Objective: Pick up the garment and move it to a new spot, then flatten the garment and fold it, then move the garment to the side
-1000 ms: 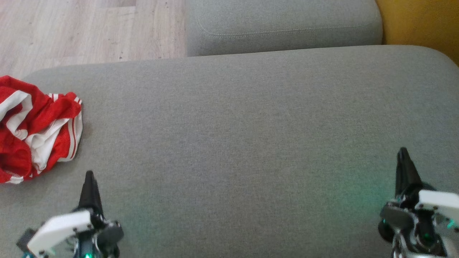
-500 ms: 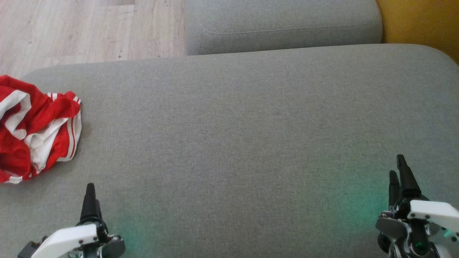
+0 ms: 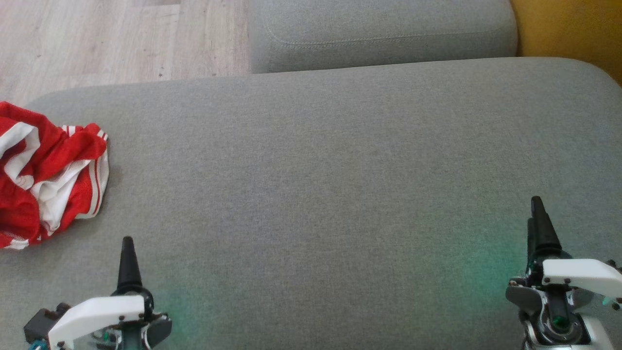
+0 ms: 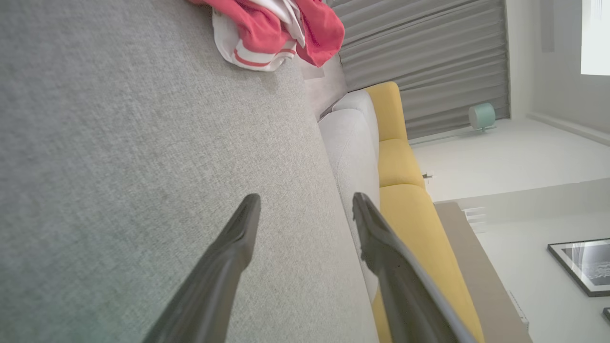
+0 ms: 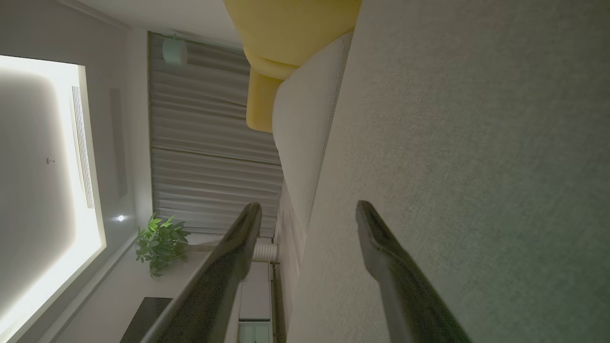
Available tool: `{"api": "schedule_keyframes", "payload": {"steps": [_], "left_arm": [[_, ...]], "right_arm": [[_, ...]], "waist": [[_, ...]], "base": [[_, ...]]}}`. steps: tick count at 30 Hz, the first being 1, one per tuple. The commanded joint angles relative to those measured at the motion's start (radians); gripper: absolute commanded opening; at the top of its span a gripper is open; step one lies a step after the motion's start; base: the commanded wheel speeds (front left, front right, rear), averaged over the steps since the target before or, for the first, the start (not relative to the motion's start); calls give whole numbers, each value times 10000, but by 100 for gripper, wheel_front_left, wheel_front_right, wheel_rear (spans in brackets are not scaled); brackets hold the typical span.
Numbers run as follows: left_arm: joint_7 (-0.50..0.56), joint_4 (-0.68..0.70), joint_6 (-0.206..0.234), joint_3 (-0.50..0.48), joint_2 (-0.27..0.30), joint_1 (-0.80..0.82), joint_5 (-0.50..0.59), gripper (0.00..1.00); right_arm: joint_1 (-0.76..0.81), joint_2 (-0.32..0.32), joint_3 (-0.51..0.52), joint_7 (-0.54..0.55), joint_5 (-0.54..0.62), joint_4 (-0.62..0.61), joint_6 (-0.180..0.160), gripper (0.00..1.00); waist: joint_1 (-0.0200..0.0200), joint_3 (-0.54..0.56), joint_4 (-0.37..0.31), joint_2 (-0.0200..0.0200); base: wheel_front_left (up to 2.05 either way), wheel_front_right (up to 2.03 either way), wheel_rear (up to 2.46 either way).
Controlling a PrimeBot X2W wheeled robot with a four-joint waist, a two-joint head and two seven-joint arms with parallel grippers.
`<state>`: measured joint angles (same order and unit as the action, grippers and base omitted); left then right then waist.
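Observation:
A crumpled red and white garment [image 3: 46, 180] lies in a heap at the left edge of the grey sofa cushion [image 3: 316, 170]. The left wrist view shows the garment [image 4: 271, 28] far ahead of the fingers. My left gripper [image 3: 128, 260] stands low at the lower left, apart from the garment, its jaws open and empty [image 4: 305, 202]. At the lower right my right gripper [image 3: 535, 218] hovers over bare cushion, far from the garment, open with nothing between its fingers [image 5: 309, 209].
A second grey cushion [image 3: 379, 34] sits behind the main one. Wooden floor [image 3: 107, 39] shows at the upper left and a yellow sofa part [image 3: 573, 29] at the upper right. The cushion's far-left corner is rounded near the garment.
Both grippers went from partly open to fully open. The left gripper dropped slightly lower in the view; the right stayed near its place. The garment has not moved.

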<state>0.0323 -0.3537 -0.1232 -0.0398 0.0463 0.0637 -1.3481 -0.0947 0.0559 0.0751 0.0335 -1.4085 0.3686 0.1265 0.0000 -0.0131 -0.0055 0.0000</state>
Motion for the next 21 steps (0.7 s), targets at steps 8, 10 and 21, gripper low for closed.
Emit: {"api": "schedule_keyframes", "payload": {"steps": [8,10,21], "left_arm": [[-321,220,-22,-10,224,727,1286,100],[-380,213,-23,-15,217,737,1537,100],[-706,193,-30,-114,151,617,2889,100]], "right_arm": [[-739,242,-197,-348,1121,-164,15,100],[-773,235,-255,-407,1339,-139,16,100],[-815,257,-521,-731,2554,-30,19,100]], "waist": [[0,-11,-29,0],[0,-9,-37,0],[0,39,-70,0]], "base": [[0,0,0],[0,0,0],[0,0,0]]}}
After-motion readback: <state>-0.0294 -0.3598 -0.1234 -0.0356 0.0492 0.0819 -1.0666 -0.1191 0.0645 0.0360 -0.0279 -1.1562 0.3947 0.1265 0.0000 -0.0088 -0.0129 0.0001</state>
